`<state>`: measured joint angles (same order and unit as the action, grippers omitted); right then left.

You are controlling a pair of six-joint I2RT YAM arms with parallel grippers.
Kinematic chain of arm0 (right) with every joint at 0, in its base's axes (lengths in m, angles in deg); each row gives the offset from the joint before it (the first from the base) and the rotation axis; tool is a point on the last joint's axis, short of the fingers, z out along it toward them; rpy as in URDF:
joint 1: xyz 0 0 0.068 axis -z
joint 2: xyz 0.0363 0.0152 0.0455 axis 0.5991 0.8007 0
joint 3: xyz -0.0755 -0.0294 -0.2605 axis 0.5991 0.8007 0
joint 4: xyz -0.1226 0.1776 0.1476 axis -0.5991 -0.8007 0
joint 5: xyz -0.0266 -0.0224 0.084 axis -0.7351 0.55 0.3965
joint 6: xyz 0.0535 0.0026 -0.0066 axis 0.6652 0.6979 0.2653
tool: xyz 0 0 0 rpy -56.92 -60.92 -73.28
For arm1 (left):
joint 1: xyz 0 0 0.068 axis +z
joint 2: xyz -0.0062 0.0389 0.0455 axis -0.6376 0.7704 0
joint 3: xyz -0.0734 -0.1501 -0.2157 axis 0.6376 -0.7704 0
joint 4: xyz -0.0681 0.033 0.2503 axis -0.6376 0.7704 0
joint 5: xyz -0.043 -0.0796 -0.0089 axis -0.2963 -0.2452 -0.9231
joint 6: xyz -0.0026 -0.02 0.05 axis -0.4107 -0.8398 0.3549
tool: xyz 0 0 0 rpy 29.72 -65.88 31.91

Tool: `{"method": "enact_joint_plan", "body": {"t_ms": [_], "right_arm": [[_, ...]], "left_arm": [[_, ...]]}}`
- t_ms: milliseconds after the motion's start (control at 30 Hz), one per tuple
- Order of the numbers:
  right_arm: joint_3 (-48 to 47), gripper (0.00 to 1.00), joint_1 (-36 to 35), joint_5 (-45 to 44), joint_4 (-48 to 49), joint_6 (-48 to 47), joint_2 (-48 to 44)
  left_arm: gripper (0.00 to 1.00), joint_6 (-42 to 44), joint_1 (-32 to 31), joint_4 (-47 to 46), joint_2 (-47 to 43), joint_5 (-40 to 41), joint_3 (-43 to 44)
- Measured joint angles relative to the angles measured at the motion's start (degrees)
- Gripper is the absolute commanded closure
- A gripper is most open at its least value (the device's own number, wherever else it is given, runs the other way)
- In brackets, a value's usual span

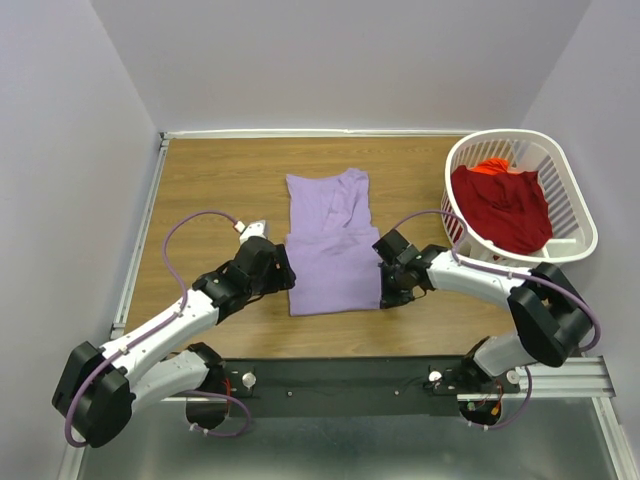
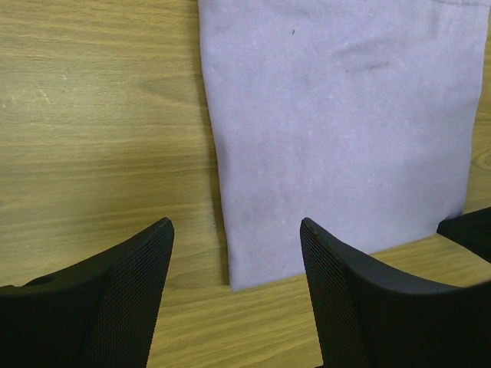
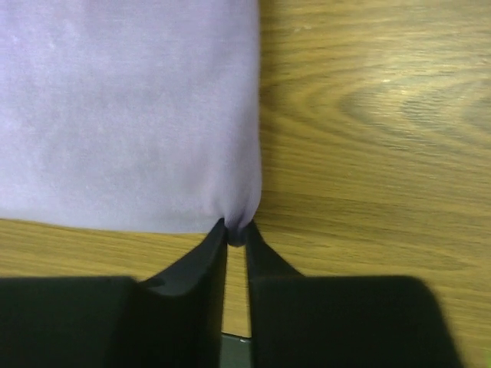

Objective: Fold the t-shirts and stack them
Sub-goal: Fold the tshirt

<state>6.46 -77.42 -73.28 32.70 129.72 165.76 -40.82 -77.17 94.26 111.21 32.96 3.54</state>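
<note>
1. On worktop [image 1: 200, 190], mid, nr front edge: lavender t-shirt [image 1: 330, 250], flat, folded.
2. Far right corner: white basket [image 1: 562, 165] w/ red t-shirt [image 1: 510, 205] inside.
3. R gripper [image 3: 236, 226]: pinching lavender t-shirt's near right corner.
4. L gripper [image 2: 236, 226]: jaws apart, empty, at its near left corner.

L arm [image 1: 165, 328] & R arm [image 1: 478, 282] are showing white links w/ black joints; purple cables [image 1: 185, 228] are looping alongside. Left gripper [image 2: 236, 226] fingers [image 2: 126, 299] are looking matte black, curved, mesh-textured.
</note>
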Motion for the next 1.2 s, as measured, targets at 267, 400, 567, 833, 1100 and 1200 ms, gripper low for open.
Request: {"method": "enact_joint_plan", "body": {"t_ms": [267, 400, 567, 833, 1100, 1200], "right_arm": [[-1.3, 1.00, -2.8, -3.0, -0.3, -0.5, 1.0], [-1.3, 1.00, -3.3, -3.7, -0.2, -1.3, 0.5], [-0.6, 1.00, -3.7, -4.6, 0.5, -2.5, -0.3], [1.2, 1.00, -3.9, -4.7, 2.9, -4.1, -1.9], [3.2, 1.00, -3.9, -4.8, 5.2, -4.9, -3.6], [3.5, 1.00, -3.9, -4.8, 5.6, -5.0, -3.9]], "left_arm": [[0.28, -0.5, -0.1, 4.0, 2.9, -0.5, 2.0], [0.32, -2.0, -1.6, 7.1, 4.8, -0.5, 3.8], [0.34, -4.8, -6.0, 10.4, 8.9, -0.5, 5.2], [0.36, -8.3, -9.8, 12.7, 15.8, -1.0, 5.4], [0.39, -9.3, -9.8, 12.9, 19.8, -0.7, 6.3], [0.41, -9.2, -9.8, 12.7, 21.4, -0.6, 7.5]]}}
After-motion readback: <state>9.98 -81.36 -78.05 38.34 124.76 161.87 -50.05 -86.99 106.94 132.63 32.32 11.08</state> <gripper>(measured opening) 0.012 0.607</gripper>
